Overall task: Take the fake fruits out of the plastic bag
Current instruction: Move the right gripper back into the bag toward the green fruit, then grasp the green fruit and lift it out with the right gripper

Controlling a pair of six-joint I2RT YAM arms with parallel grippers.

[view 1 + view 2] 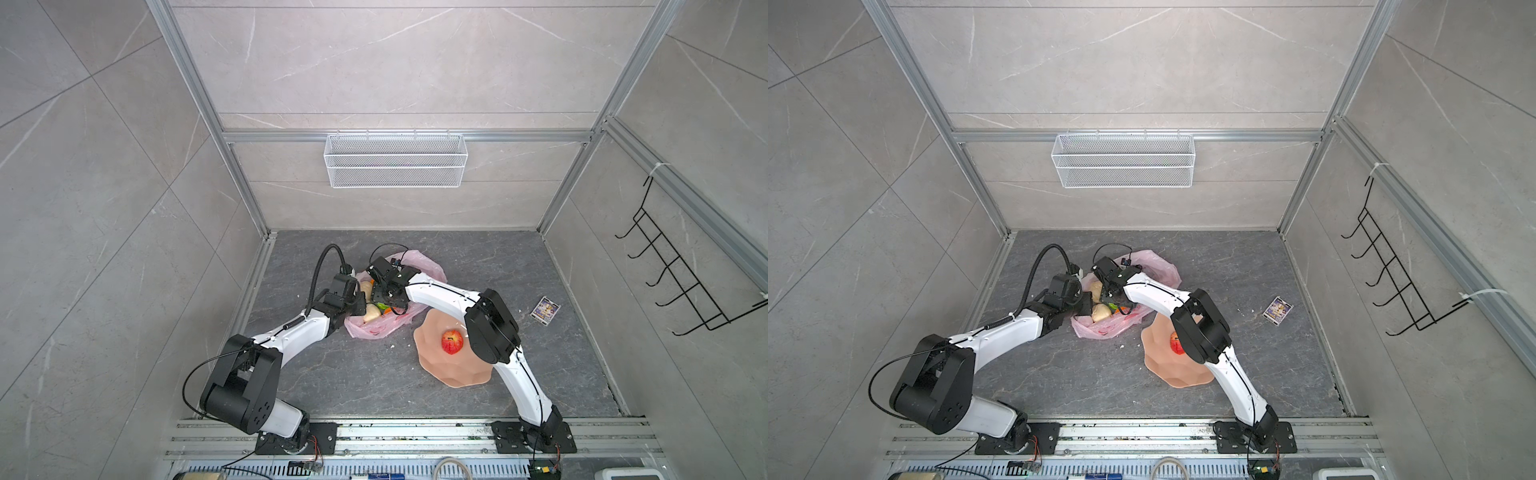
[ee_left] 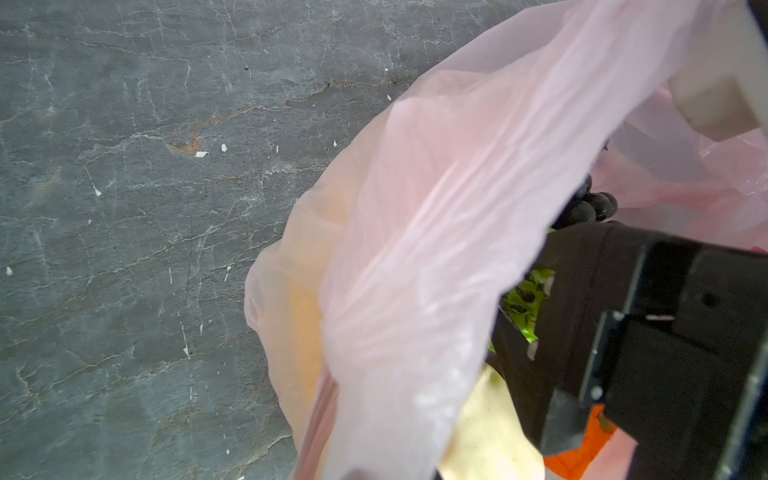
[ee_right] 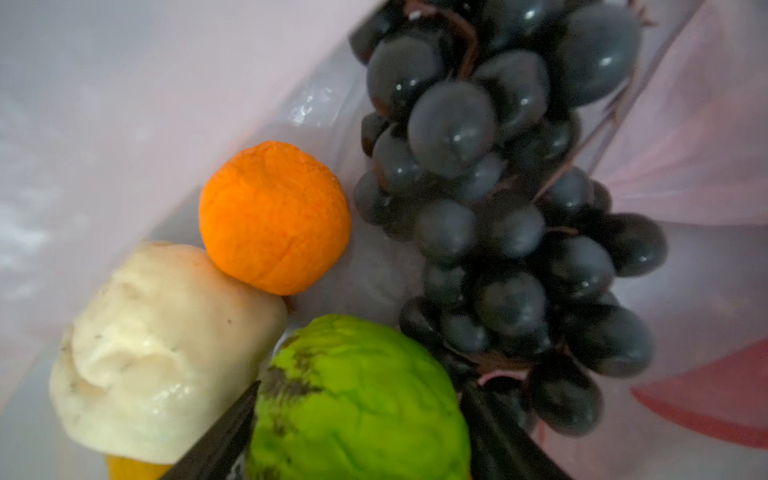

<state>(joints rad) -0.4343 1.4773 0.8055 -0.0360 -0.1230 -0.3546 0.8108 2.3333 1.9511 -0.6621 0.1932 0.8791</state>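
The fake fruits (image 1: pixel 370 311), small moulded plastic pieces, lay mostly inside the thin translucent pink plastic bag (image 1: pixel 428 268) on the dark grey stone-look surface (image 1: pixel 353 374). Only the red apple (image 1: pixel 451 341) sat out on the peach wavy-edged dish (image 1: pixel 457 376). The left claw (image 1: pixel 360 303) was clamped shut, apparently on the bag's rim, holding the mouth up. The right claw (image 3: pixel 361 449) stood open deep inside, its jaws straddling the bumpy green fruit (image 3: pixel 353 374), close against the dark purple grape bunch (image 3: pixel 498 208) and the beige lumpy fruit (image 3: pixel 166 353). Closing there might snag a grape or the film, the rounded green fruit might squirt free, and a lift could drag the bag along.
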